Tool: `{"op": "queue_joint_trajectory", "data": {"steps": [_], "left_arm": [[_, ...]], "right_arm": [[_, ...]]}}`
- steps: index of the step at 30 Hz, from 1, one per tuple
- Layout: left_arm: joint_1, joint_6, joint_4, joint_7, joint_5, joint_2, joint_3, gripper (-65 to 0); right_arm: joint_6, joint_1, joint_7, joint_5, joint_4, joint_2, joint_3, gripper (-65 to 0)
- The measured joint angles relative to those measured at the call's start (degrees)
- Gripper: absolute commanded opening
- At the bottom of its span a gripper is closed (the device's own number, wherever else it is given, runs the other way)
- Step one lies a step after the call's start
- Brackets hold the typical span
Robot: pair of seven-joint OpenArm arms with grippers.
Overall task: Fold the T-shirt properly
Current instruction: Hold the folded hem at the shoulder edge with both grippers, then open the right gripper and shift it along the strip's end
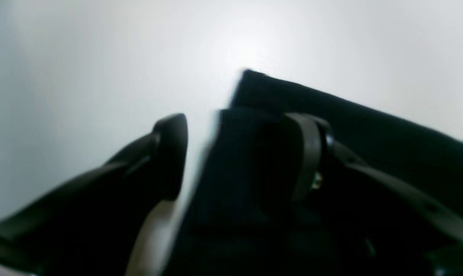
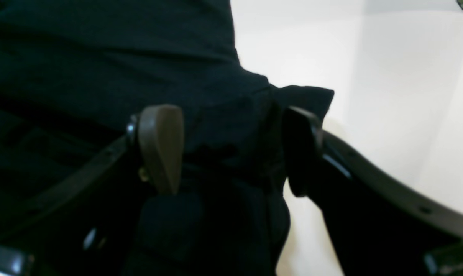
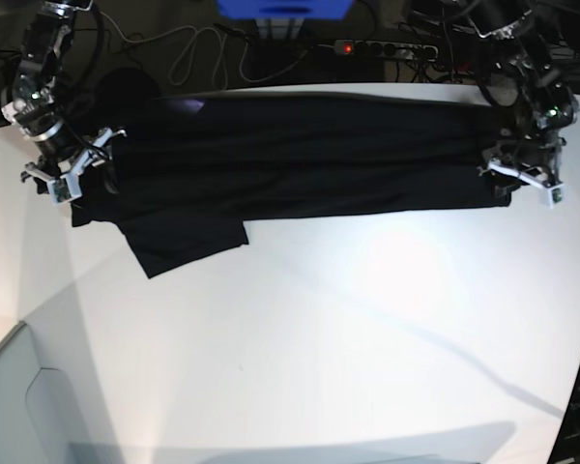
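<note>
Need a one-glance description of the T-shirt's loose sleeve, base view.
Start at the white table: the black T-shirt lies as a long band along its far edge. The sleeve is the only flap jutting toward the camera, near the right gripper.

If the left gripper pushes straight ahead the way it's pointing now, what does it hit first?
Likely the T-shirt: its black edge already sits between the open fingers of the left gripper. Beyond it, only bare white table shows; depth is unclear.

No readable text, labels, brands or nos. anywhere in any view.
</note>
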Motion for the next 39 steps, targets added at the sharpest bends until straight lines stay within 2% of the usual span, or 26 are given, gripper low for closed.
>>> {"op": "queue_joint_trajectory", "data": {"steps": [6, 12, 17, 21, 28, 30, 35, 39], "left_arm": [[0.0, 0.0, 0.0, -0.2, -0.1, 0.2, 0.5, -30.1], [-0.1, 0.0, 0.0, -0.4, 0.0, 0.2, 0.5, -46.5], [-0.1, 0.0, 0.0, -0.4, 0.0, 0.2, 0.5, -54.2], [-0.1, 0.0, 0.8, -0.3, 0.1, 0.5, 0.5, -53.3], [0.2, 0.3, 4.2, 0.0, 0.0, 0.5, 0.4, -37.1], [0.2, 0.3, 4.2, 0.1, 0.1, 0.5, 0.5, -34.6], [0.2, 0.3, 4.2, 0.3, 0.1, 0.5, 0.5, -35.1], [0.2, 0.3, 4.2, 0.3, 0.1, 0.6, 0.5, -41.5]], "right_arm": [[0.0, 0.1, 0.0, 0.0, 0.0, 0.2, 0.0, -25.8], [0.0, 0.1, 0.0, 0.0, 0.0, 0.3, 0.0, -25.8], [0.0, 1.1, -0.2, 0.0, -0.2, 0.3, 0.0, -25.8], [0.0, 1.3, 0.0, 0.0, -0.2, 0.3, 0.0, -25.8], [0.0, 1.4, 0.0, 0.0, -0.2, 0.3, -0.2, -25.8], [0.0, 1.4, -0.1, 0.0, -0.2, 0.3, -0.2, -25.8], [0.0, 1.4, 0.0, 0.0, -0.2, 0.3, -0.2, -25.8], [0.0, 1.4, 0.0, 0.0, -0.2, 0.3, -0.2, -25.8]]}}
